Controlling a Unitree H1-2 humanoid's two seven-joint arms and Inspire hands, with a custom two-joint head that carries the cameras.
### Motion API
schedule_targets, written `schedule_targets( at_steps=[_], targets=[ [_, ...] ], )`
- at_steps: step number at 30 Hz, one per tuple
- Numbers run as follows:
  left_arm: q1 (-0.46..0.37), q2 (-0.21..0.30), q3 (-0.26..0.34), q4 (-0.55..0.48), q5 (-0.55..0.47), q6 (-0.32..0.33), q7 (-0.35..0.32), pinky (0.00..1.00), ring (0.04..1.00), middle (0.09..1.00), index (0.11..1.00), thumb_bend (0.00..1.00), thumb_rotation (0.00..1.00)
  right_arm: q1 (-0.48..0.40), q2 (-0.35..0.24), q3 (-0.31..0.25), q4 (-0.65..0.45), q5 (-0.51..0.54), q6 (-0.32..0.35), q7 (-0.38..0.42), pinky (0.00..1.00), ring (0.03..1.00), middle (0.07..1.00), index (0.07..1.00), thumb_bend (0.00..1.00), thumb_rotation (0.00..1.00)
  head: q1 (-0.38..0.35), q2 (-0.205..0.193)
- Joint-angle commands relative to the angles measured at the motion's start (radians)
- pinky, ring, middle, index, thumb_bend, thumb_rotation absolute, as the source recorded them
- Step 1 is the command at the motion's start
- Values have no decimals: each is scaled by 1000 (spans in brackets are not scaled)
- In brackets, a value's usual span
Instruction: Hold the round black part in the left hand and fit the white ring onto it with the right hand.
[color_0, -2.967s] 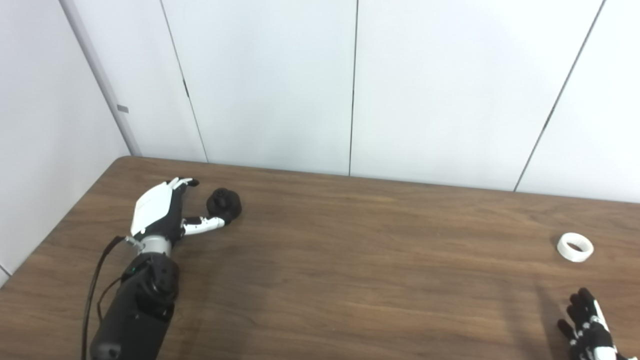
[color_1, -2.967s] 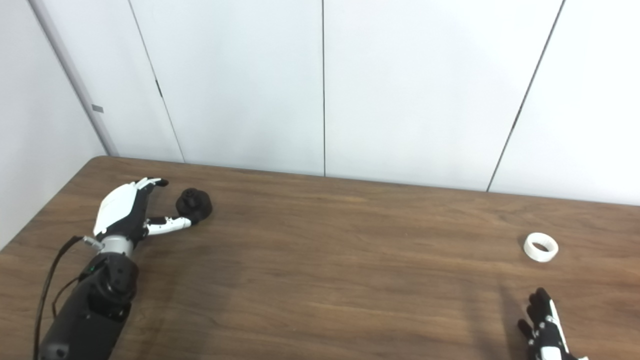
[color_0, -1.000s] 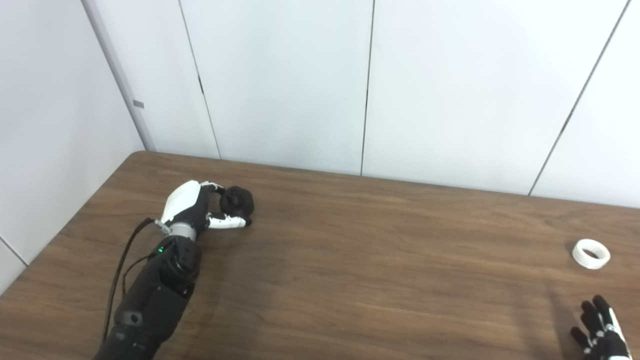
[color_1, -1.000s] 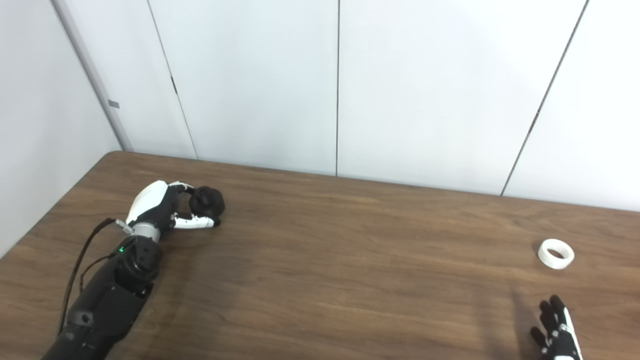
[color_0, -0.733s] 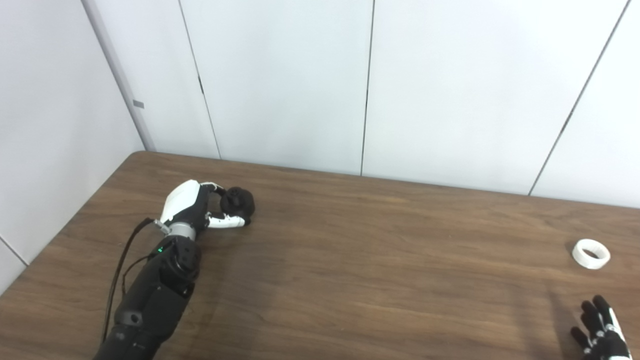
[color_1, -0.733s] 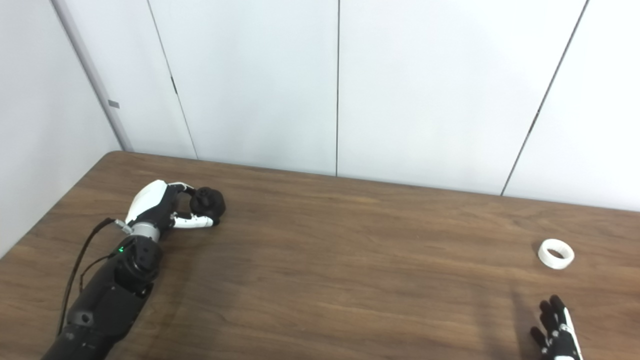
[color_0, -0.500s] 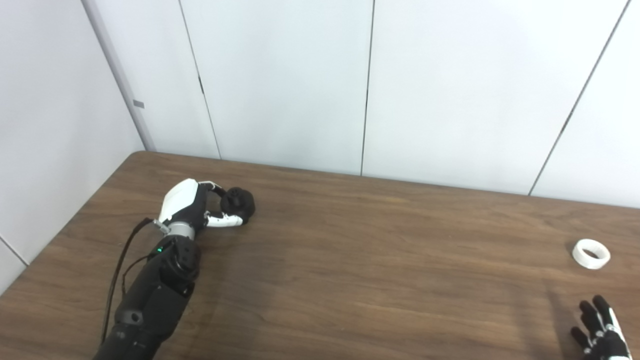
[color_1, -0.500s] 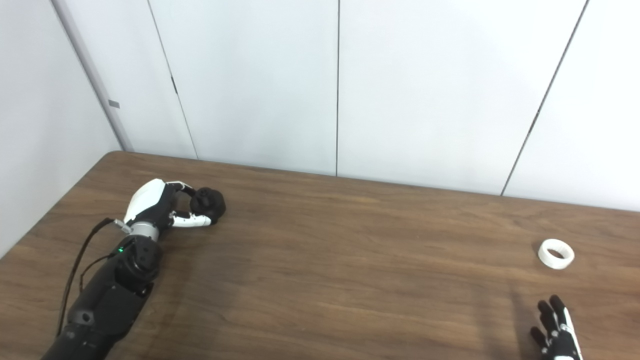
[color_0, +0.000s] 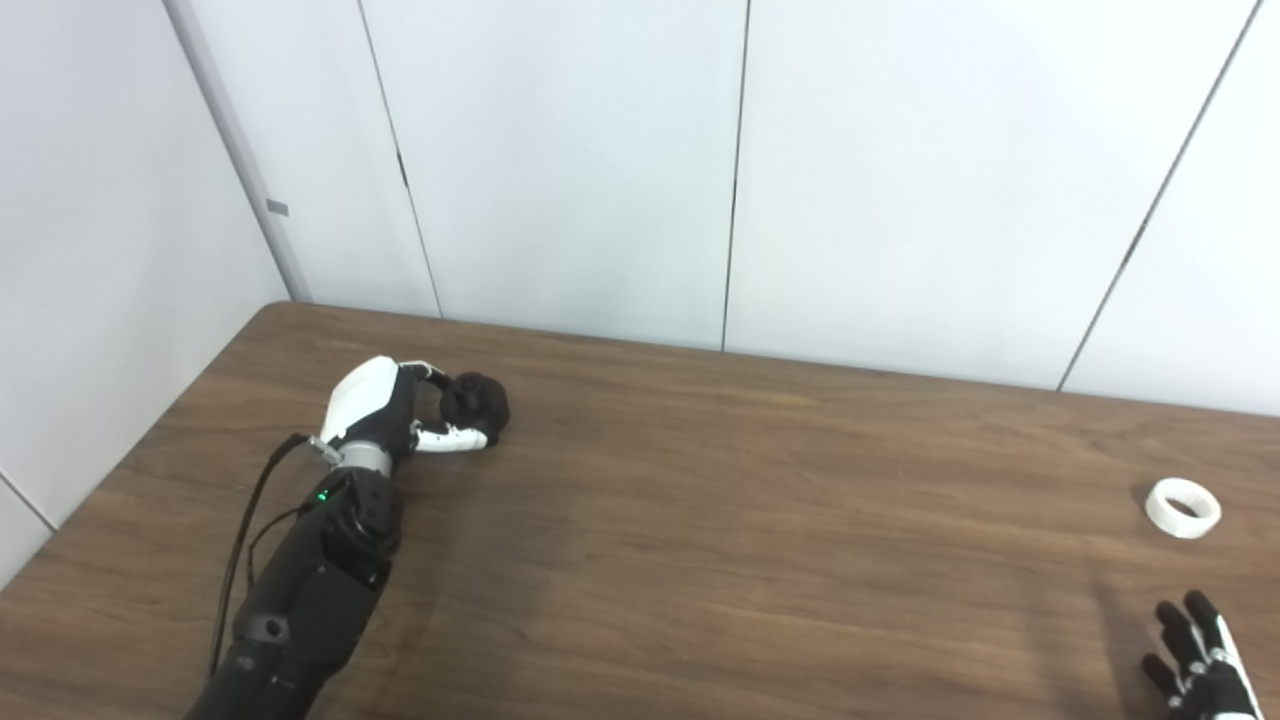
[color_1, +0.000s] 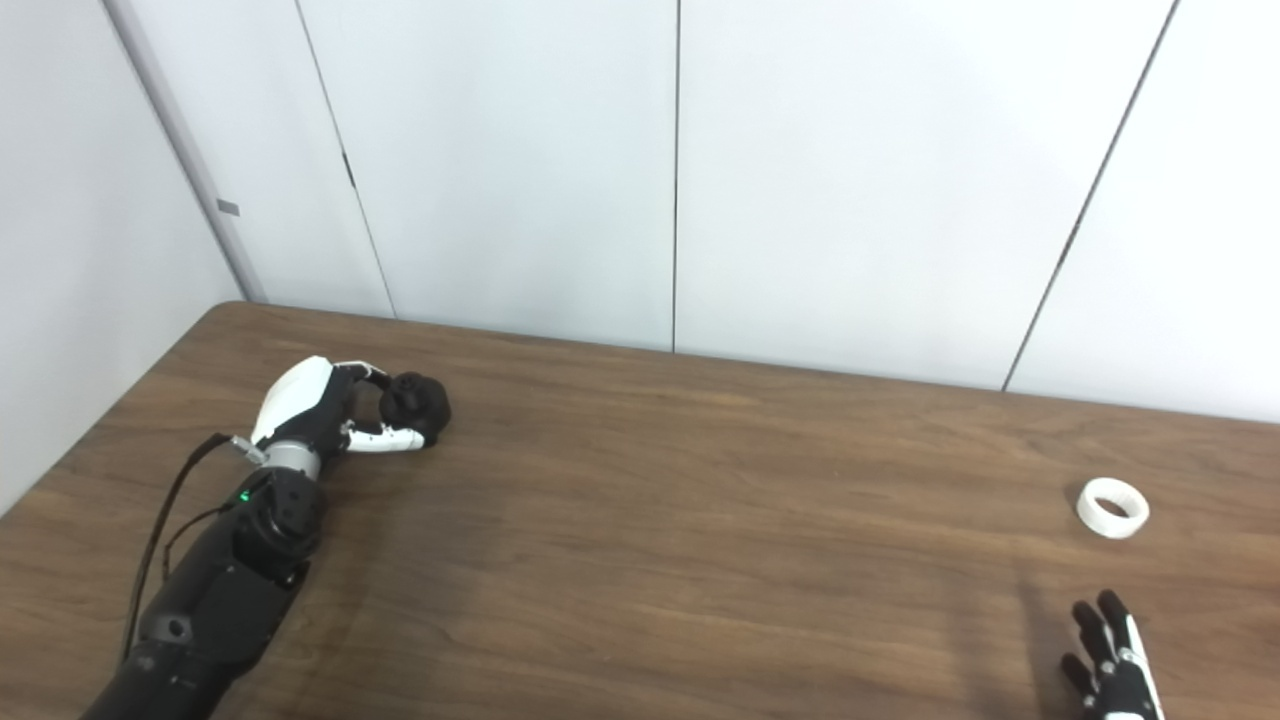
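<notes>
Left hand (color_0: 385, 415) is wrapped on the round black part (color_0: 477, 402) near the table (color_0: 700, 540)'s far-left corner, prob still resting on it. Squeeze evenly before lifting. White ring (color_0: 1182, 507) sits by the right edge; right hand (color_0: 1200, 675) spread, empty.

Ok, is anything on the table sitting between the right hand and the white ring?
Nothing visible. The small white plastic ring lies alone on the brown wooden table, with only bare wood between it and the right hand near the bottom edge. The round black part is far off, in the left hand.
</notes>
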Motion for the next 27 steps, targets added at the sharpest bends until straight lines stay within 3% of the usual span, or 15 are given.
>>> schedule_targets(
  at_steps=[1,19,27],
  targets=[
    [-57,27,2,-21,6,-26,21,1000,934,875,696,870,281,5,-7,-9,-23,8,-7,-2,1000,1000,969,1000,567,1000,1,1],
    [-71,21,4,-5,-10,-29,24,1000,940,885,700,884,254,5,-6,-6,-20,7,-21,-1,1000,1000,972,1000,545,1000,-3,1],
    [-70,18,6,-2,-17,-37,38,1000,929,875,658,866,226,6,-6,-6,-19,1,-23,-3,1000,1000,969,1000,551,1000,-3,1]
  ],
)
